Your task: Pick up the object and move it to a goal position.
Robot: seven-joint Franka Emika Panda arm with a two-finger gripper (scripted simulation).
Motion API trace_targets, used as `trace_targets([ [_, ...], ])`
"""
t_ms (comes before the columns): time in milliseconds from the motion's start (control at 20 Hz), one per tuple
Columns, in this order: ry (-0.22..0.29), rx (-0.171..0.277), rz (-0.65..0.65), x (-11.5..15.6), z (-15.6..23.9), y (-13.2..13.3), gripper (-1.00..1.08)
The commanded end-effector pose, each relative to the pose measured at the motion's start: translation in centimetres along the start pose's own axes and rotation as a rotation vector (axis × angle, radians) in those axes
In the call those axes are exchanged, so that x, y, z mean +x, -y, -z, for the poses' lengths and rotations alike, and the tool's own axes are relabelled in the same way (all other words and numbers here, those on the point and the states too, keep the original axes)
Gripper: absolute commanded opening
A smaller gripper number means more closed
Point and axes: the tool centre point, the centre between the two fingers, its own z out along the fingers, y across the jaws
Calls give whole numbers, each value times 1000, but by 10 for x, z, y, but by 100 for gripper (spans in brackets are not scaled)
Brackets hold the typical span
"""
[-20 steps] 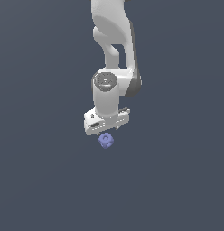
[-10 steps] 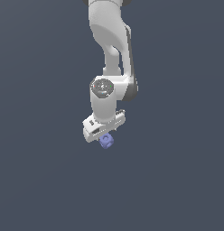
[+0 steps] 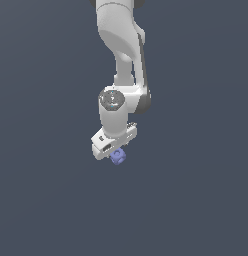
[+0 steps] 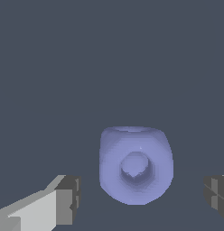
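Beneath the white arm point(image 3: 121, 55), the hand point(image 3: 115, 150) points downward with its 2 fingers spread apart, released and grasping nothing. From the wrist view, 1 fingertip point(image 4: 68, 198) shows as a dark grey pad on a pale finger, and the other pad point(image 4: 217, 196) sits at the opposite edge of the picture; the gap between them is wide. The object point(image 4: 135, 164), a periwinkle-blue block with rounded corners, lies in that gap, nearer the middle than either pad, and neither pad touches it. A round hole opens in the face turned toward the wrist camera. From the exterior view, the object point(image 3: 118, 157) peeks out just under the pale crossbar of the hand, toward the exterior view's right end of it, partly covered by the hand. Whether it rests on the plain dark grey surface point(image 3: 196, 200) or sits just above it cannot be told. That surface fills both pictures around the arm.
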Motion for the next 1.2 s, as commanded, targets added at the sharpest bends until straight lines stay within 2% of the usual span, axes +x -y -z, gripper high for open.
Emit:
trace_targets([
  [0,0,0,0,0,0,0,100],
  [550,-1,0,5,-1,-44,1,100],
  [800,-1,0,5,0,-50,0,100],
  [850,-1,0,5,0,-50,0,-100],
  [1150,-1,0,5,0,-50,0,-100],
])
